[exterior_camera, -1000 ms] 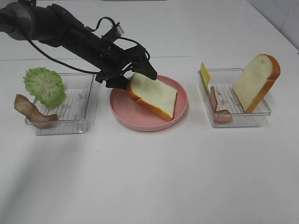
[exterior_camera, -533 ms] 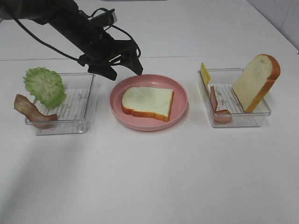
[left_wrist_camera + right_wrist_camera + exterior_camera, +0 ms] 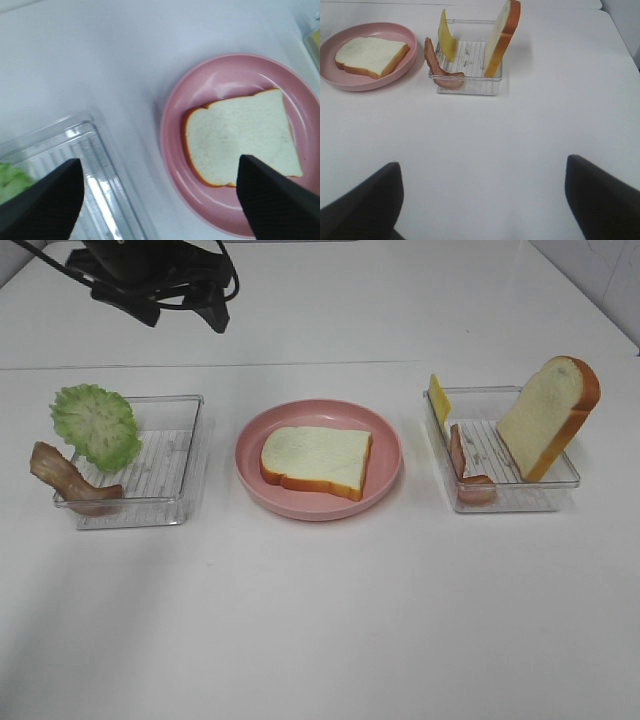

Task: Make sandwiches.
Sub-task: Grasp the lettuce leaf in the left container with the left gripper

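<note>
One white bread slice point(image 3: 315, 460) with orange crust lies flat on the pink plate point(image 3: 390, 455); it also shows in the left wrist view point(image 3: 240, 140) and the right wrist view point(image 3: 370, 55). A second slice point(image 3: 548, 415) leans upright in the right tray point(image 3: 510, 490), with yellow cheese point(image 3: 439, 400) and a bacon strip point(image 3: 462, 465). Green lettuce point(image 3: 96, 425) and another bacon strip point(image 3: 65, 480) rest on the left tray point(image 3: 165, 465). My left gripper point(image 3: 185, 315) is open and empty, high at the back left. My right gripper point(image 3: 482, 200) is open and empty, well short of the right tray point(image 3: 465, 85).
The white table point(image 3: 320, 620) stretches in front of the trays and plate. A seam in the table runs behind the trays. The right gripper does not show in the exterior high view.
My left gripper let go of the bread slice, which dropped flat onto the pink plate. The gripper then rose and drew back toward the far left.
</note>
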Robot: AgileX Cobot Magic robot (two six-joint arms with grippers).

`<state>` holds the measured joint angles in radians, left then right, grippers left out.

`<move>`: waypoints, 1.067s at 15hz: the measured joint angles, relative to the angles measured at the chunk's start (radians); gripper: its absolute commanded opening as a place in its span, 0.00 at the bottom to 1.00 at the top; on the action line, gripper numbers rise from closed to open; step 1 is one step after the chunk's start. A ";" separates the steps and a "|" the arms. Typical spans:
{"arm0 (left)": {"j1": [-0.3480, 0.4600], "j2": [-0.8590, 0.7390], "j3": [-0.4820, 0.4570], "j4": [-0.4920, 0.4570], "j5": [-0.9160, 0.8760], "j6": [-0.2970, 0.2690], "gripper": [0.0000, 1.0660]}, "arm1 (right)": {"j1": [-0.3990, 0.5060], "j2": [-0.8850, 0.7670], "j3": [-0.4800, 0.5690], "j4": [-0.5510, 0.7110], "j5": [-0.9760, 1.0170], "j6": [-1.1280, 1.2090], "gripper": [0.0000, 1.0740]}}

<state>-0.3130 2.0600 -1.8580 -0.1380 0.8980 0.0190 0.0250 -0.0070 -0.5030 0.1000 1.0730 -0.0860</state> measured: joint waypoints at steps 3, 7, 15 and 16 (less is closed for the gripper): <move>0.032 -0.045 -0.002 0.110 0.093 -0.091 0.72 | 0.000 0.000 0.000 0.000 0.000 0.000 0.77; 0.150 -0.048 -0.002 0.138 0.200 -0.106 0.72 | 0.000 0.000 0.000 0.000 0.000 0.000 0.77; 0.275 0.043 -0.002 0.138 0.258 -0.090 0.72 | 0.000 0.000 0.000 0.000 0.000 0.000 0.77; 0.275 0.068 -0.002 0.138 0.256 -0.087 0.72 | 0.000 0.000 0.000 0.000 0.000 0.000 0.77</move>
<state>-0.0380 2.1280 -1.8600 0.0000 1.1540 -0.0680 0.0250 -0.0070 -0.5030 0.1000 1.0730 -0.0860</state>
